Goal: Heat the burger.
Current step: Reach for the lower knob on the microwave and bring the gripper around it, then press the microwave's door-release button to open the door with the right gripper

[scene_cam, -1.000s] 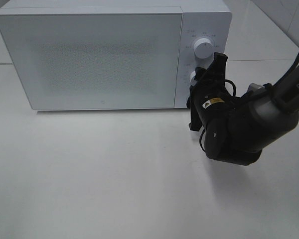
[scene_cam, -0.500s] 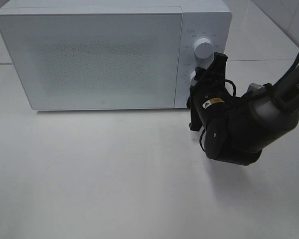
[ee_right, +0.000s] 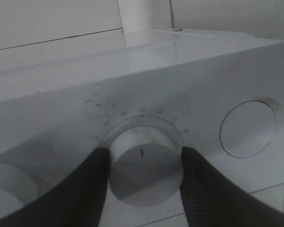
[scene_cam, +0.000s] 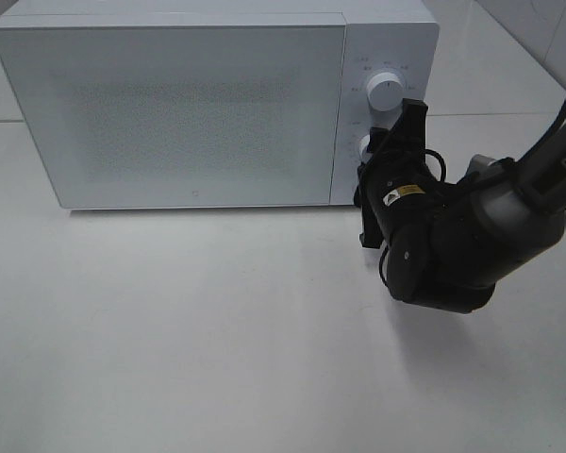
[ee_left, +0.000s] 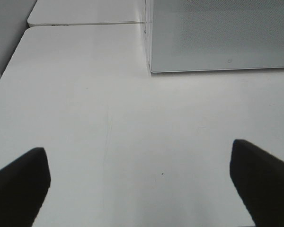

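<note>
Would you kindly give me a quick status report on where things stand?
Left gripper open over table. Right gripper closed on microwave lower dial. Door shut; burger not in view.

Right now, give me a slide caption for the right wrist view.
Right pincer closed around the microwave dial, red mark on its face.

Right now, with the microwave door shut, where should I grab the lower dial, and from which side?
Grip the lower dial by its round side wall, a finger on each flank, coming straight at the control panel from the front. It is a short cylinder standing proud of that flat panel, so only its rim gives opposed faces. The right gripper holds it so.
</note>
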`<state>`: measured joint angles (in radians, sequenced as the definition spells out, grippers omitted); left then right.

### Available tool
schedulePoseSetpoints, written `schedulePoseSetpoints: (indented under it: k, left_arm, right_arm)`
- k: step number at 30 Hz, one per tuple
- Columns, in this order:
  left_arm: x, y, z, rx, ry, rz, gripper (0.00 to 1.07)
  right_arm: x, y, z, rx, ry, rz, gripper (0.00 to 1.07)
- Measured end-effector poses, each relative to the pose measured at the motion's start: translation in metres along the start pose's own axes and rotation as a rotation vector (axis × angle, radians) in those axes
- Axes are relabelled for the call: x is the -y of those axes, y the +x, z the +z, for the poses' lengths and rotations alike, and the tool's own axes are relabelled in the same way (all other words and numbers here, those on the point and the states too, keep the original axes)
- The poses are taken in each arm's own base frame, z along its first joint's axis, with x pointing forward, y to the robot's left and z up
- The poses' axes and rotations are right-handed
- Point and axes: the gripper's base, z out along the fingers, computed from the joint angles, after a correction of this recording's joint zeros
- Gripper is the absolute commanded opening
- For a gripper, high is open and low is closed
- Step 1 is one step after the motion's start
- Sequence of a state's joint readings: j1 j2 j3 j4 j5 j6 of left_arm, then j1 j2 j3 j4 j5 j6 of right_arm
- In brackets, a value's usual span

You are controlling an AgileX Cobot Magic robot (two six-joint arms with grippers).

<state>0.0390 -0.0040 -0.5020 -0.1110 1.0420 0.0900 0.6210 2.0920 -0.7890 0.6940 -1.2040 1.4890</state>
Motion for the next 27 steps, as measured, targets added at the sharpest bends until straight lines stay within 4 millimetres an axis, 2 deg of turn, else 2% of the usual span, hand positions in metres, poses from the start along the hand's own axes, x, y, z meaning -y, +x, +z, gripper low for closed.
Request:
schedulePoseSetpoints:
  k: [2,4,5,7,9,13,17,24,27]
  left_arm:
    - [0.0,0.0,0.0,0.0,0.0,0.0,0.98]
    - [0.0,0.0,0.0,0.0,0.0,0.0,0.98]
    - [0.0,0.0,0.0,0.0,0.0,0.0,0.98]
    - [0.0,0.0,0.0,0.0,0.0,0.0,0.98]
    - [0.0,0.0,0.0,0.0,0.0,0.0,0.98]
    - [0.0,0.0,0.0,0.0,0.0,0.0,0.98]
    - [0.0,0.0,0.0,0.0,0.0,0.0,0.98]
    - [0.0,0.0,0.0,0.0,0.0,0.0,0.98]
    - [0.0,0.0,0.0,0.0,0.0,0.0,0.98]
  right_arm:
    - [0.0,0.0,0.0,-0.003,0.002,-0.005,0.56]
    - [0.001,0.001,0.0,-0.005,0.009,-0.014,0.66]
    - [0.001,0.001,0.0,-0.005,0.009,-0.014,0.66]
    - [0.002,0.002,-0.001,-0.009,0.014,-0.039,0.74]
    - [0.002,0.002,-0.001,-0.01,0.017,-0.053,0.79]
    - [0.002,0.002,-0.003,-0.019,0.022,-0.077,0.79]
    - [-0.01,0.001,-0.01,-0.046,0.001,-0.121,0.78]
    - [-0.014,0.004,-0.019,-0.126,0.01,-0.172,0.76]
    - [-0.022,0.004,-0.027,-0.158,-0.003,-0.191,0.76]
